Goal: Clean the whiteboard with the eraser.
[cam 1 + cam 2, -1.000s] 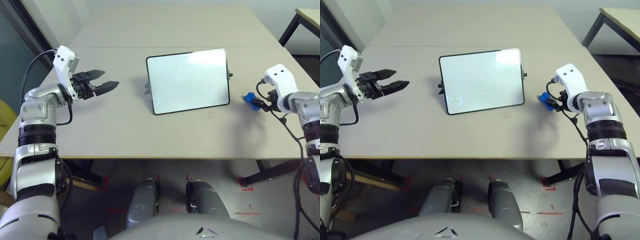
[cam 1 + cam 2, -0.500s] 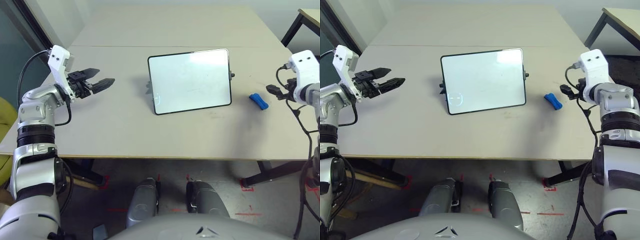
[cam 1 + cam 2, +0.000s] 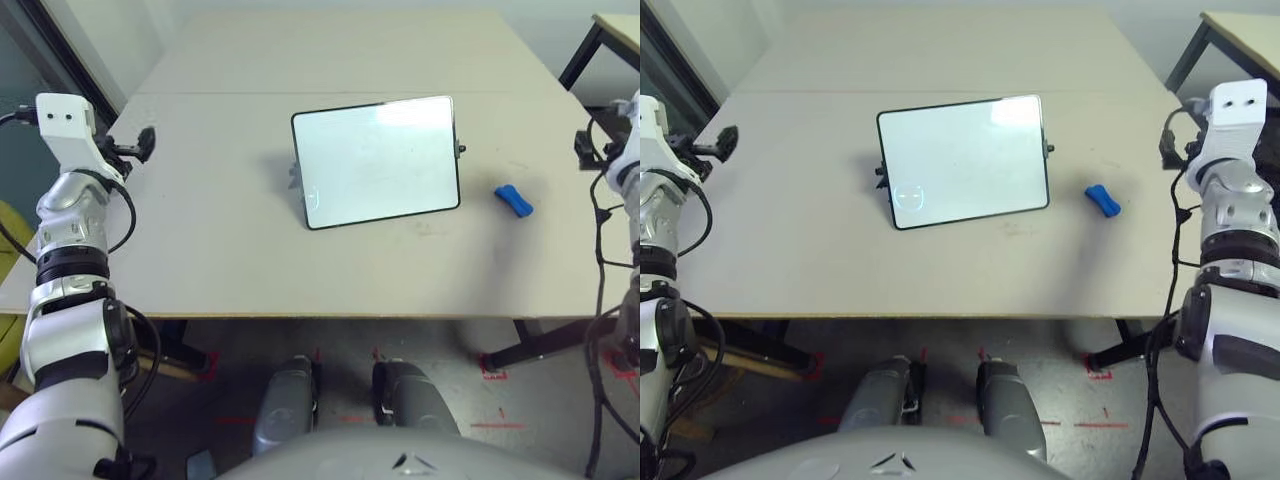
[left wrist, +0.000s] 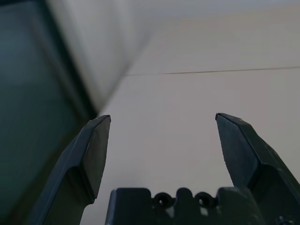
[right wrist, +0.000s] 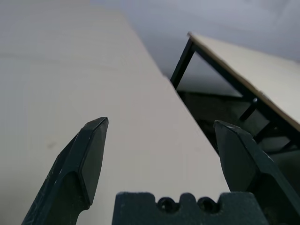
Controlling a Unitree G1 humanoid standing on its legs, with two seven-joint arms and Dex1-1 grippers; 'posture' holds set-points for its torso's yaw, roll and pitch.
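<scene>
Whiteboard (image 3: 378, 162): you see it propped mid-desk, smooth, white, black-rimmed.
Eraser (image 3: 513, 201): small blue block at its 3 o'clock, bare desk (image 3: 200, 250) around.
Left end effector (image 4: 161, 124): spread wide.
Right end effector (image 5: 161, 126): spread wide, holding nothing.

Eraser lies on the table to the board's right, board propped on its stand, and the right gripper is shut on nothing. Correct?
Not quite: the right gripper is open, its fingers wide apart in the right wrist view. The eraser does lie right of the propped board.
</scene>
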